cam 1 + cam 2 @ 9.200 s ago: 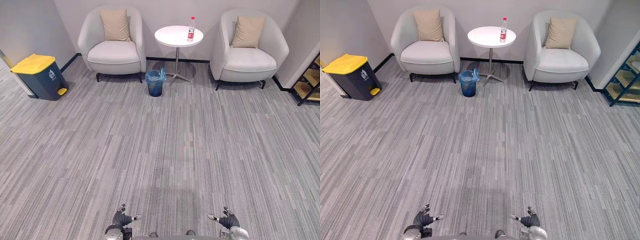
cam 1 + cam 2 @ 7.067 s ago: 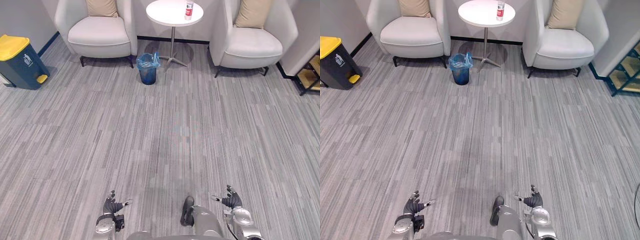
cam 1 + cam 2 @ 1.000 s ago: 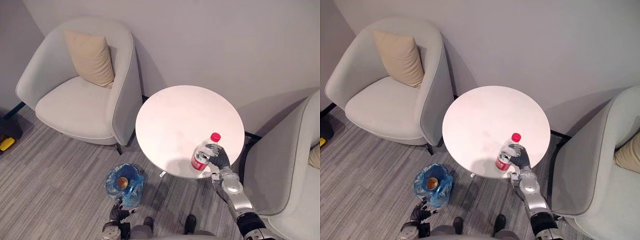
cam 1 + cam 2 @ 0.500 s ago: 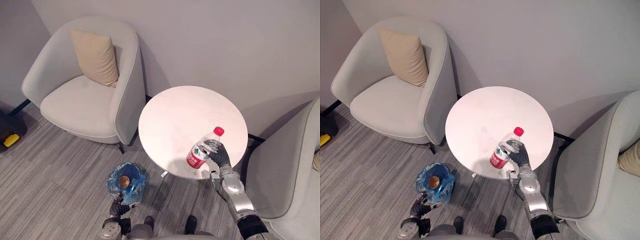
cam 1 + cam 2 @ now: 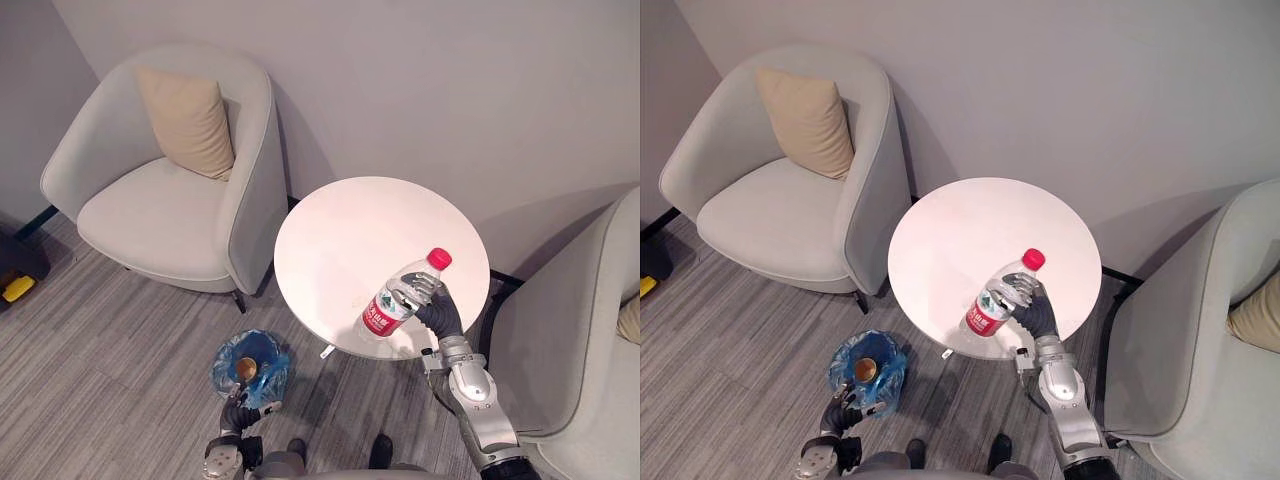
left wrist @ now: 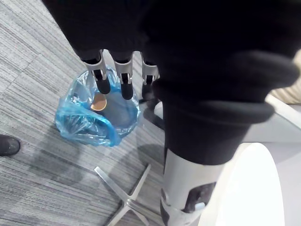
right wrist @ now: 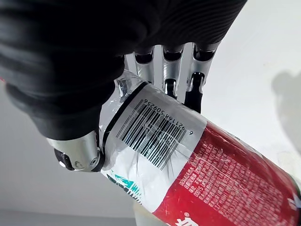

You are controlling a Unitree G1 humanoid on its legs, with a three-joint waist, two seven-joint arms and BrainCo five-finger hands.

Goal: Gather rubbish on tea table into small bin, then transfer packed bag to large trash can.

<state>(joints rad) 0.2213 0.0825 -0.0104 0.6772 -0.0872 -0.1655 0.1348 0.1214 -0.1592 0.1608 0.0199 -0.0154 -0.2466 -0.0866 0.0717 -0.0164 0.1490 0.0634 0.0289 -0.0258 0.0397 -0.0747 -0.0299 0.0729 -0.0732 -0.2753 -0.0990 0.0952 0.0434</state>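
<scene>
A clear plastic bottle (image 5: 398, 296) with a red cap and red label hangs tilted above the round white tea table (image 5: 340, 240), its base pointing toward the table's front edge. My right hand (image 5: 437, 310) is shut on the bottle (image 7: 188, 160), fingers (image 7: 171, 80) curled round its body. On the floor to the table's front left stands the small bin (image 5: 250, 366) lined with a blue bag, an orange-brown item inside it. My left hand (image 5: 236, 418) hangs low just in front of the small bin (image 6: 101, 115), its fingers (image 6: 123, 77) straight.
A pale armchair (image 5: 165, 205) with a beige cushion (image 5: 187, 120) stands left of the table. A second armchair (image 5: 575, 340) stands close on the right. The wall runs right behind the table. The table's metal foot (image 6: 127, 200) spreads on grey carpet.
My right hand has lifted the bottle off the table and tipped it further over, base swinging left toward the table's front. The left hand has stayed low by the bin.
</scene>
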